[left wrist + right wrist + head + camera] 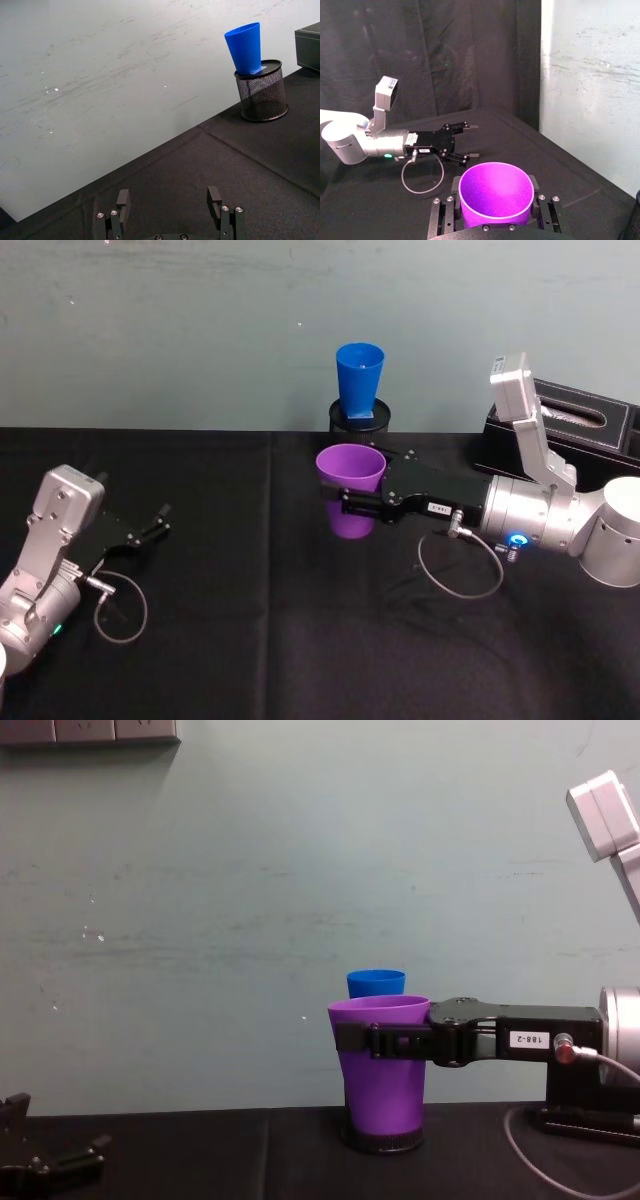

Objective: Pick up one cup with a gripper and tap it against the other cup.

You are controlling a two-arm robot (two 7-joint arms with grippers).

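My right gripper (341,505) is shut on the purple cup (350,490), its fingers clamped around the wall just below the rim. The cup stands upright, seemingly a little above the black cloth, directly in front of the blue cup (359,375) and apart from it. The blue cup stands on top of a black wire-mesh cylinder (360,425) at the back of the table. From the chest view the purple cup (380,1070) hides most of the blue cup (376,984). My left gripper (160,520) rests open at the far left, holding nothing.
A black box (580,425) sits at the back right, behind my right arm. Black cloth covers the table (250,640), with a pale wall close behind it. Cable loops hang from both wrists.
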